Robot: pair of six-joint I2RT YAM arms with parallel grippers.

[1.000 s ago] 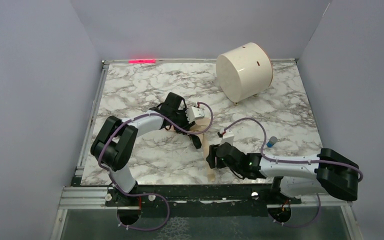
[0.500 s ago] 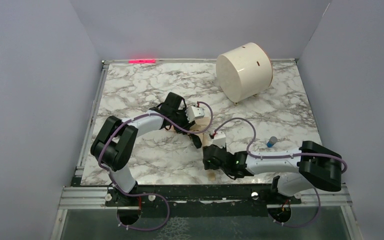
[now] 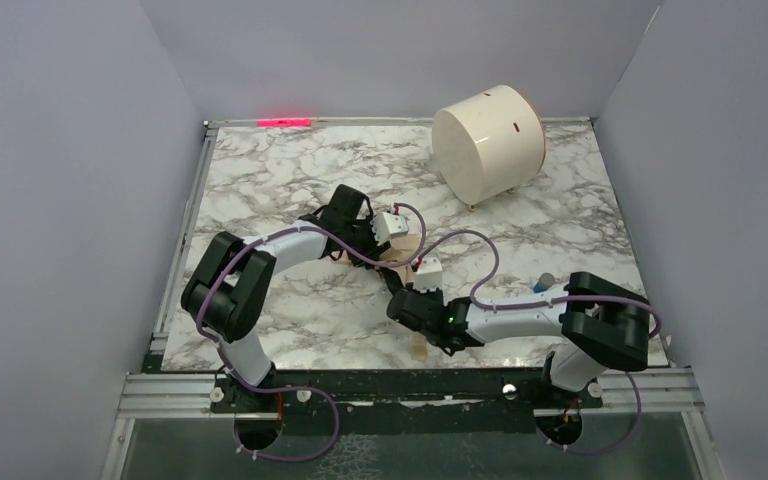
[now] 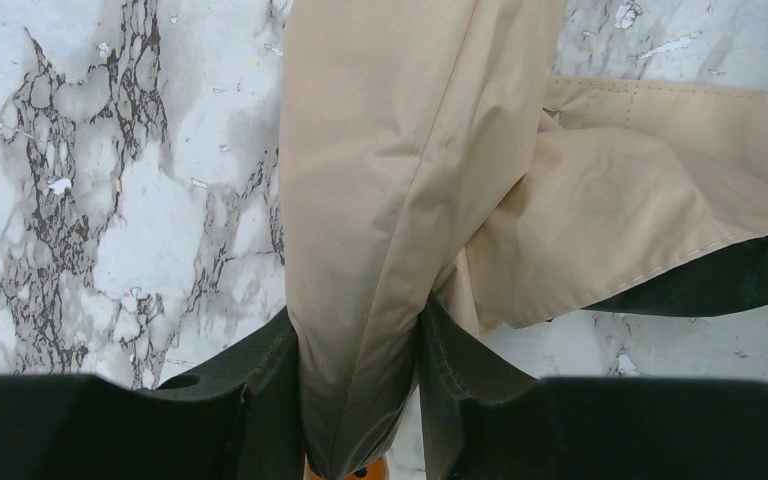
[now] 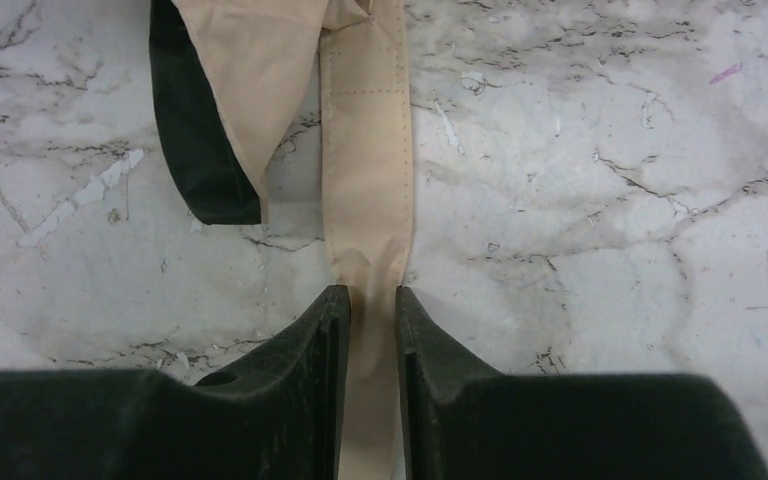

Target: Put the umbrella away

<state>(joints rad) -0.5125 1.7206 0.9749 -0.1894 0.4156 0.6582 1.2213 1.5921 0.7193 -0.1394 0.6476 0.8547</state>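
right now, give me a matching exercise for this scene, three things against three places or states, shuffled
Things:
1. left gripper
2. right gripper
3. white drum

Places or states:
a. at the far right corner of the table
b. shut on the tan strap
c. shut on the bunched beige canopy

Pairs: 1-c, 2-b, 3-a

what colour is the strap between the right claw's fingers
Plain beige-tan with stitched edges. The strap shows best in the right wrist view.
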